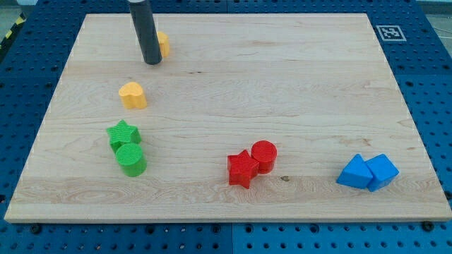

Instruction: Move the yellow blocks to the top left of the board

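Single camera, high, angled down, whole board framed.

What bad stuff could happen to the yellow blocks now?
1. My tip sits right beside the yellow block near the view's top, partly hiding it; an off-centre push could make it slip sideways.
2. That block is close to the board's top edge, so a hard push might knock it off.
3. Fetching the yellow heart could bump the green star just below.

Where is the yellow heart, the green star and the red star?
yellow heart block (133, 94), camera view, middle of its top face.
green star block (123, 132), camera view, centre of its top face.
red star block (242, 168), camera view, centre of its top face.
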You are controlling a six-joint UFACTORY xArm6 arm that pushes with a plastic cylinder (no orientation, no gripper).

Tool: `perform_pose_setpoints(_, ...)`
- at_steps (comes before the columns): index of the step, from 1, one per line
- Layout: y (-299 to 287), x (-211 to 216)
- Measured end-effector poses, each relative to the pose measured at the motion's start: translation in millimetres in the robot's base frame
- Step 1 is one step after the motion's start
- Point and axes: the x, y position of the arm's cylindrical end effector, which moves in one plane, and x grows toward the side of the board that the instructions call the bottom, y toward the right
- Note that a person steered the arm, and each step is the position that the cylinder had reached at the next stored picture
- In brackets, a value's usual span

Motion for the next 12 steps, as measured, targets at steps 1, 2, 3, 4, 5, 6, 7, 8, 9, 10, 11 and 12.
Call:
perform_pose_setpoints(1,14,-8)
perform_pose_setpoints(2,7,-32)
perform_pose_setpoints(3,6,-55)
perform_pose_setpoints(4,47,-55)
perform_pose_setpoints(5,75,-55)
perform_pose_setpoints(6,75,-55)
perform_pose_setpoints(7,95,-64)
perform_pose_setpoints(8,87,-69)
perform_pose_setpoints(9,40,-70)
perform_pose_setpoints(10,-1,-79)
perform_pose_setpoints(11,-1,-84)
perform_pose_setpoints(12,9,-104)
